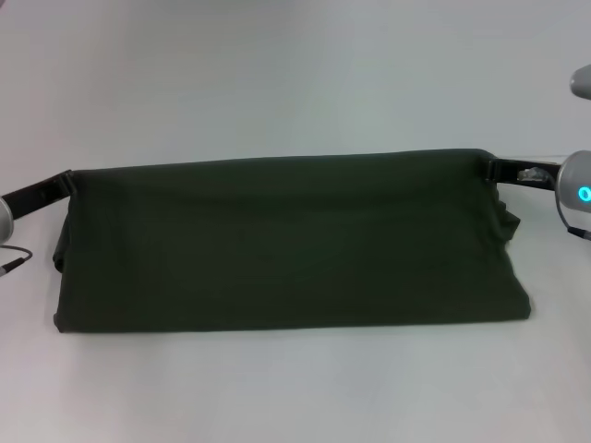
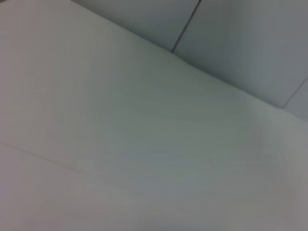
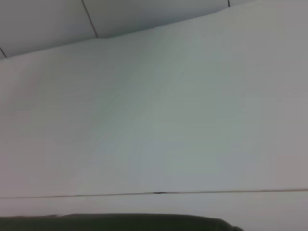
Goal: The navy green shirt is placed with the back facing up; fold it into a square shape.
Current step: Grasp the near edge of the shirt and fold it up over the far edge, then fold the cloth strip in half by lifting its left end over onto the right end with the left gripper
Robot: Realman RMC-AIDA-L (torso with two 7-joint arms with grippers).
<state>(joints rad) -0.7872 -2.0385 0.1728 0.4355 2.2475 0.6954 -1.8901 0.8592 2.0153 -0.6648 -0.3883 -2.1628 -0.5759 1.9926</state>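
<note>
The navy green shirt lies mid-table, its far edge pinched at 9 o'clock by the left gripper and at 3 o'clock by the right gripper. Lengthwise fold judged nearly done; a release is needed.

A dark olive-green shirt, plain and matte, stretches wide across the middle of the white surface. Its 12 o'clock edge looks lifted and pulled taut between the 9 and 3 o'clock corners, while its 6 o'clock edge rests flat; sleeves appear tucked underneath.
</note>
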